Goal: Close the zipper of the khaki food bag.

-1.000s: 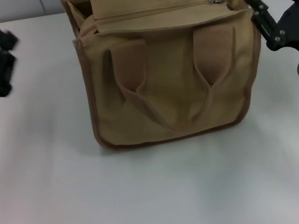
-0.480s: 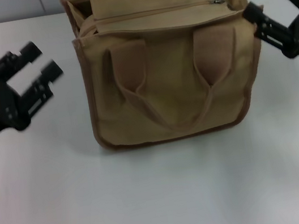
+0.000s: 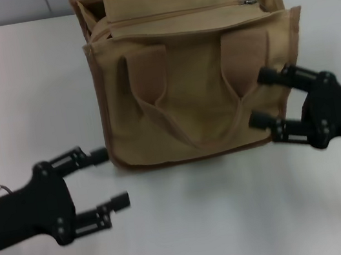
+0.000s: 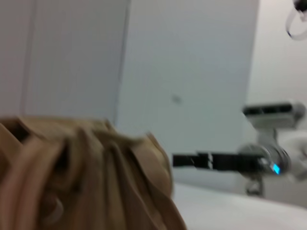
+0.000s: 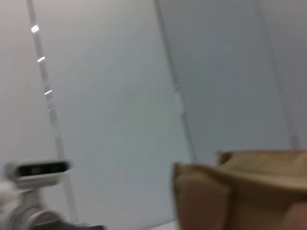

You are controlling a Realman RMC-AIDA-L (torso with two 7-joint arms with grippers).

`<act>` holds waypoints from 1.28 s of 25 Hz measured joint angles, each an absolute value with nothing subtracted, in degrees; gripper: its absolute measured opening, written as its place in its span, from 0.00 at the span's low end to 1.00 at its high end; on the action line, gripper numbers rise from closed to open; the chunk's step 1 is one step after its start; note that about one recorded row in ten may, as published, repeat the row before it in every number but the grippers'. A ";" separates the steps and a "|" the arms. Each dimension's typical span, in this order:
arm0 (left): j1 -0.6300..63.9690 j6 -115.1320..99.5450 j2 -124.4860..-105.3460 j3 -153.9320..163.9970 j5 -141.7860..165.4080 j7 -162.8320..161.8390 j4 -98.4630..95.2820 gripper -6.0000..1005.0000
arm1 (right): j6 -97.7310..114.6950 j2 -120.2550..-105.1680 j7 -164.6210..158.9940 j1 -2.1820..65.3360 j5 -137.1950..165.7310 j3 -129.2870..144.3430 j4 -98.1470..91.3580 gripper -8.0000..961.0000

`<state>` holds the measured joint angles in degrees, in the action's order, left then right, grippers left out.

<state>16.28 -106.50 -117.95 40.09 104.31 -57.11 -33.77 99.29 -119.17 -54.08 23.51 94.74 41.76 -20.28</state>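
Note:
The khaki food bag (image 3: 197,90) stands upright at the back middle of the white table, handles hanging down its front. Its zipper (image 3: 177,13) runs along the top panel, with the silver pull tab (image 3: 246,1) at the right end. My left gripper (image 3: 108,178) is open, low at the bag's front left corner, its upper finger tip close to the bag. My right gripper (image 3: 262,97) is open at the bag's front right side, fingers pointing at the bag. The bag also shows in the left wrist view (image 4: 81,177) and in the right wrist view (image 5: 240,191).
The white table (image 3: 194,228) stretches in front of the bag and to both sides. A grey wall lies behind it. My right arm, with its wrist camera, shows in the left wrist view.
Both arms have swung down from beside the bag's upper sides to low positions near its front corners. The bag and the zipper pull have not moved.

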 joint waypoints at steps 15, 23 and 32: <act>18.68 -109.33 -118.29 40.40 113.02 -56.70 -35.52 0.78 | 100.44 -119.39 -59.04 27.28 106.11 53.83 -24.24 0.86; 18.81 -108.93 -118.24 44.25 113.17 -56.66 -35.69 0.78 | 98.17 -119.45 -54.56 28.43 106.17 58.52 -25.06 0.86; 18.51 -107.81 -118.31 44.29 113.47 -56.58 -35.35 0.78 | 95.28 -119.58 -53.80 28.65 106.18 58.93 -24.65 0.86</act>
